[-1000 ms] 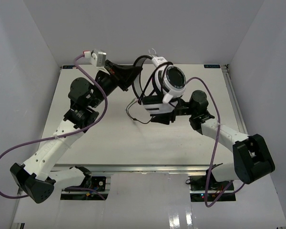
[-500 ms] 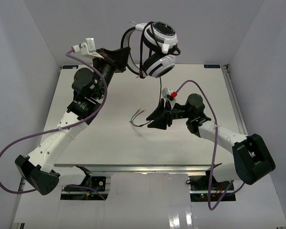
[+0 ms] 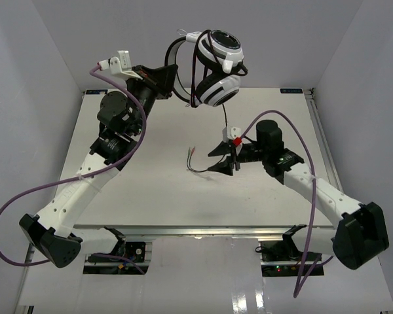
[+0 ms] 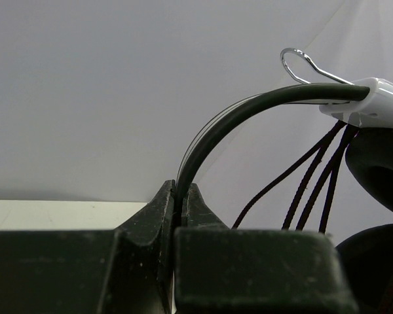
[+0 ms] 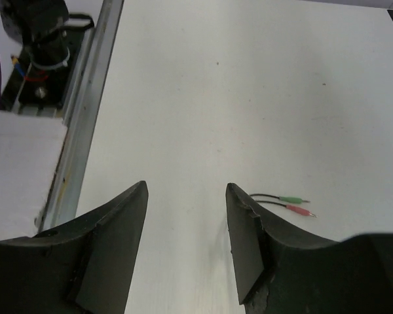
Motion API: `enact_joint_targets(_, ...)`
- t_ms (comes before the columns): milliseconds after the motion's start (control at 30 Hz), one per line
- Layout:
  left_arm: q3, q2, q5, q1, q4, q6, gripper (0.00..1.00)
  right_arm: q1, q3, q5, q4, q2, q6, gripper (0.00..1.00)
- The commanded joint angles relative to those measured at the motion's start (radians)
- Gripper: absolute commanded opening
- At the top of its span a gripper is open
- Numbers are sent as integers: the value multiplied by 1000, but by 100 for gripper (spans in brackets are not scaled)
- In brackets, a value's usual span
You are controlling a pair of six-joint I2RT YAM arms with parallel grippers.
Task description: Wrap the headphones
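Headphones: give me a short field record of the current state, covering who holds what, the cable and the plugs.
headphones: lifted clear of the table, hanging by the headband
left hand: shut on the headband
right hand: open, empty, low over the table
cable: several strands looped by the ear cups; one strand drops to the table
plugs: green and red, lying on the table beside the right hand, not gripped

Headphones (image 3: 216, 88) one; plugs (image 5: 293, 199) two (green, pink); claws two: left claw (image 3: 172, 77), right claw (image 5: 186, 196); table (image 5: 249, 78) one
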Motion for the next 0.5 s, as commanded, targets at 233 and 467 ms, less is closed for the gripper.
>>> enact_joint_targets(233, 26, -79, -31, -1, 24, -9, 0, -75, 16, 535, 120, -64, 264, 78)
enact_joint_targets(467, 17, -91, -32, -1, 16, -10, 0, -75, 6, 548, 239, -10, 280, 94)
